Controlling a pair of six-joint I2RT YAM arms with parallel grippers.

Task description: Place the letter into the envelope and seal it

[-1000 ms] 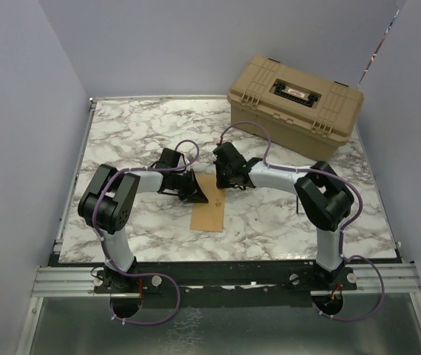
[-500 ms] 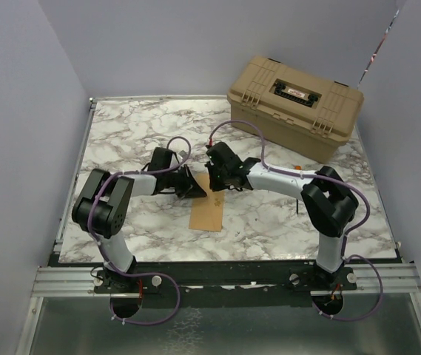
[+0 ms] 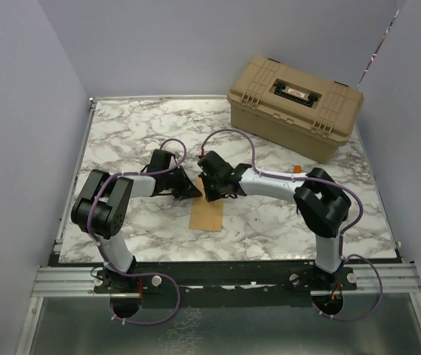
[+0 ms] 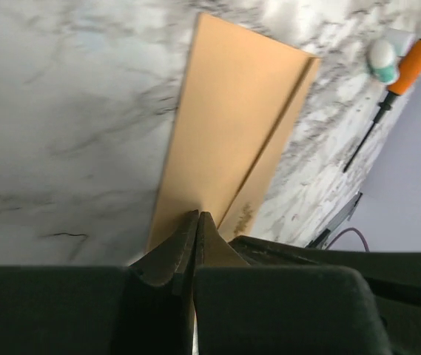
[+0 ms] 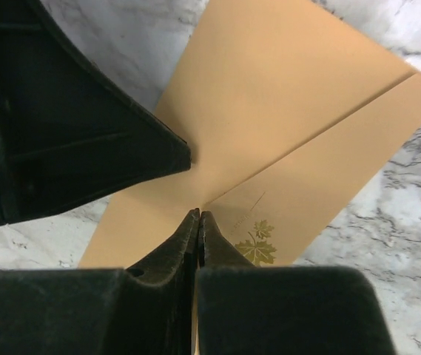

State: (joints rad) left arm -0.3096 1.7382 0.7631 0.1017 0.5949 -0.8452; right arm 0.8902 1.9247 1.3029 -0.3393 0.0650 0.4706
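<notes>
Glossy white-grey veined marble table (image 3: 121,133). Boxy tan plastic toolbox (image 3: 295,106) far right, lid down. Kraft-brown paper envelope (image 3: 209,214) lies flat at centre near, one long crease along it. Left gripper (image 4: 197,222): fingers pressed together, tips touching the envelope's middle by the crease. Right gripper (image 5: 197,218): fingers together too, tips on the crease just beside. Orange-handled screwdriver (image 4: 388,100) lies right of envelope. Small gold leaf print (image 5: 258,242) on envelope.

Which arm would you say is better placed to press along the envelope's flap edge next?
Probably the right: the right gripper, shut, sits on the flap line of the envelope, while the left gripper rests beside it.
</notes>
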